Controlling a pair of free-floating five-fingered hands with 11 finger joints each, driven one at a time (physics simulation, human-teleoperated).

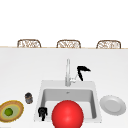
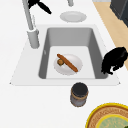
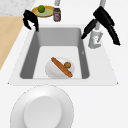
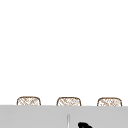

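- Front view shows the right hand (image 1: 82,71) in the air just right of the faucet (image 1: 67,72), behind the sink (image 1: 68,85); its thumb and fingers are spread straight, gripping nothing, with one finger pointing down toward the faucet's small side lever (image 1: 74,79).
- From the right side view the same right hand (image 3: 105,18) hangs around the faucet base (image 3: 95,38), one finger reaching down on the basin side and the others slanting down on the far side; whether any of them touches the faucet cannot be told.
- Inside the basin lies a white plate (image 3: 59,68) carrying a long sausage (image 3: 61,67) and a small brown ball (image 3: 67,65) just beside it.
- Over the sink's front left corner, the left hand (image 1: 42,112) hovers with its fingers curled downward, holding nothing; the left side view shows it (image 2: 114,60) at the sink's rim.
- On the counter (image 1: 20,72) left of the sink stands a dark jar (image 1: 28,97), and near it a woven yellow plate (image 1: 14,108) bearing a green fruit (image 1: 9,112).
- Right of the sink lies an empty grey plate (image 1: 113,105).
- Blocking the lower middle of the front view is a large red ball (image 1: 67,114).
- Beyond the counter's far edge stand three wicker chair backs (image 1: 68,44).
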